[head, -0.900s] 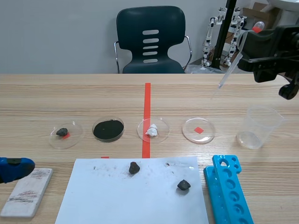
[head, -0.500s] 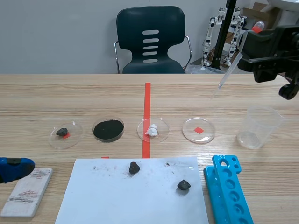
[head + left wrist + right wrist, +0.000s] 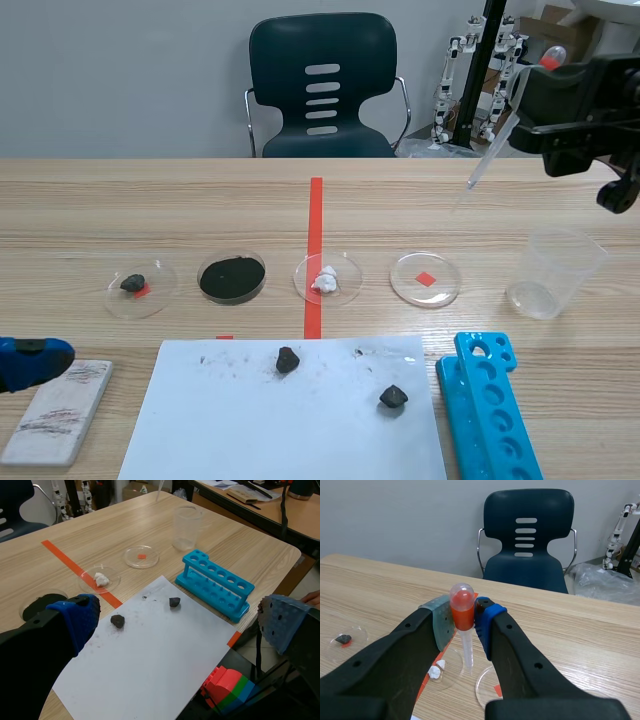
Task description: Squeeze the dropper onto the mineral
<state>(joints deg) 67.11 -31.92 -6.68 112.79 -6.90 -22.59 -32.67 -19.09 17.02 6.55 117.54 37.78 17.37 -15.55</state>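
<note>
Nothing squeezed yet: right gripper pinches the dropper by its red bulb, raised above the desk just left of the cup, well short of the white mineral farther left of the cup; left gripper wide, empty.

A mineral lies on the paper, the rack to its right.

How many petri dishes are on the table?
4 dishes in a row: one with a dark rock, one with black powder, one with a white lump, one empty nearest the cup.
</note>
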